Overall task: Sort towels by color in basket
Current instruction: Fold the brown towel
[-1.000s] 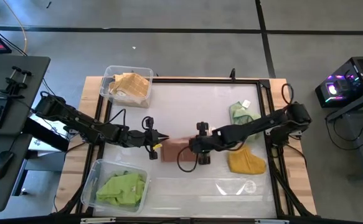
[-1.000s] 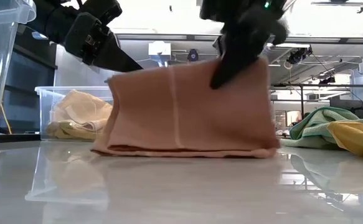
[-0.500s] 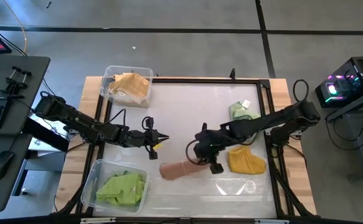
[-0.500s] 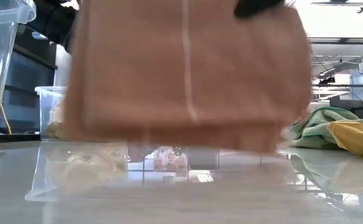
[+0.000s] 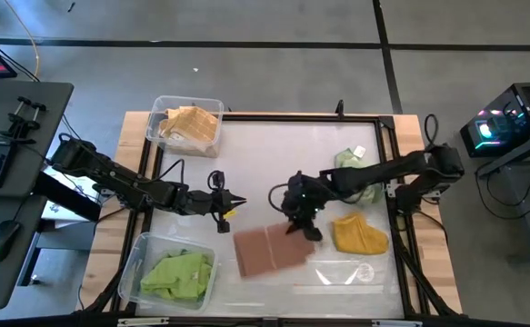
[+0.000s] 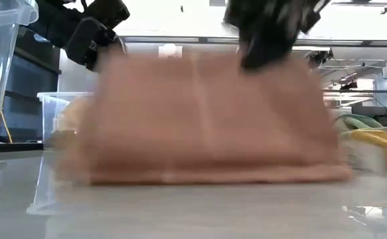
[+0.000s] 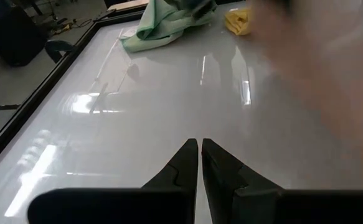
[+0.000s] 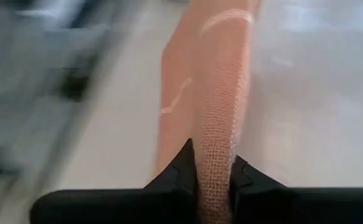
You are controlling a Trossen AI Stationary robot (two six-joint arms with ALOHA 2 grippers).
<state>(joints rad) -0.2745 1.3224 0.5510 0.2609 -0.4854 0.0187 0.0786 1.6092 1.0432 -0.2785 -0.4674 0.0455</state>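
Right gripper [image 8: 212, 177] pinches the seemingly folded pink-brown towel [image 5: 269, 250]

A folded towel [image 5: 270, 251] hangs above the table [image 5: 274, 154] near its front middle, with the right gripper [image 5: 299, 227] at its rear right corner and the left gripper [image 5: 233, 202] just behind and to its left. Right of it lies another towel [image 5: 359, 236], and behind that one a third [image 5: 354, 165]. At the table's left edge, one bin [image 5: 212, 274] with a towel [image 5: 178, 274] in it sits at the front corner and another bin [image 5: 160, 107], also holding towels [image 5: 192, 125], sits at the rear corner.
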